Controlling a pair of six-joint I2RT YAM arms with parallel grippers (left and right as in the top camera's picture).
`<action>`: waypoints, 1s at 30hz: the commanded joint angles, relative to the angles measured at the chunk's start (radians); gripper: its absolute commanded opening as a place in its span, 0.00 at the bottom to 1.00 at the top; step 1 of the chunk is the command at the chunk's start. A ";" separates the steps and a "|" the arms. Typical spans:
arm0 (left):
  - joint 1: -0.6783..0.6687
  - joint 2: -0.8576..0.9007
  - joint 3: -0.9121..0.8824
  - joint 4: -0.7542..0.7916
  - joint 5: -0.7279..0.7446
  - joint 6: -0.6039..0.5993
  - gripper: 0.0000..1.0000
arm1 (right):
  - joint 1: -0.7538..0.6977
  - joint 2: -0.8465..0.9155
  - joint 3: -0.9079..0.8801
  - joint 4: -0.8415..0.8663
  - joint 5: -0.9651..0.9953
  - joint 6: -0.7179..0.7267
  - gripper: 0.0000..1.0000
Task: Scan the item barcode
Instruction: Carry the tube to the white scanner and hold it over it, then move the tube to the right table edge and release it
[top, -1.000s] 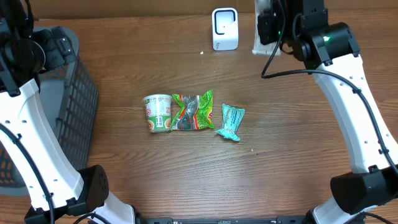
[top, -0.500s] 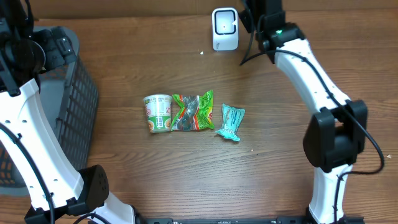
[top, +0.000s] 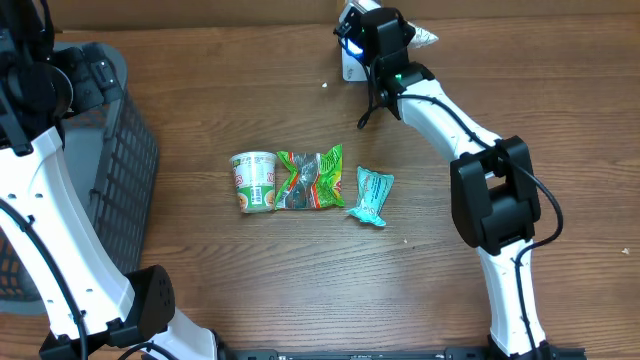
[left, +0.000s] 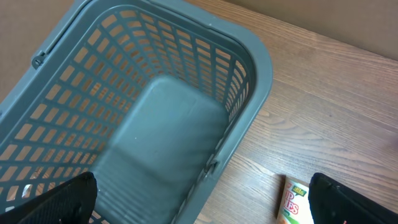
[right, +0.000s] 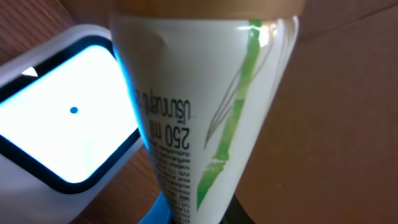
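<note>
While the right gripper (top: 398, 35) pinches almost shut on a white pack (right: 205, 106), it holds that pack off the table (top: 480, 120) just beside the scanner (right: 56, 118) at the far edge. The scanner's window glows white with a blue rim. Small print and a green stripe face the wrist camera; no barcode shows on that side. A good scan likely calls for rolling the pack until the code squarely meets the lit window. The pack should then be held steady, close to the scanner but not touching it, since a bump could shift the unit. With the jaws so narrow on a tapering pack, a slow turn seems safer than a quick one.

Across the table, the left gripper (left: 199, 208) hangs over the grey basket (left: 261, 68), its jaws spread wide and holding nothing. The basket holds nothing, as far as the wrist view shows. Mid-table, well apart from the scanner, a cup (top: 254, 182) lies on its side touching a green packet (top: 312, 178). A teal packet (top: 370, 195) lies just beside them. None of the three is in the basket.
</note>
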 joint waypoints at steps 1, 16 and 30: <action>0.000 0.004 0.002 0.001 0.001 0.015 1.00 | -0.002 0.012 0.026 0.031 0.068 -0.066 0.04; 0.000 0.004 0.002 0.001 0.000 0.015 1.00 | -0.002 0.076 0.026 0.120 0.082 -0.171 0.04; 0.000 0.004 0.002 0.001 0.001 0.015 1.00 | 0.003 0.008 0.026 0.079 0.133 0.013 0.04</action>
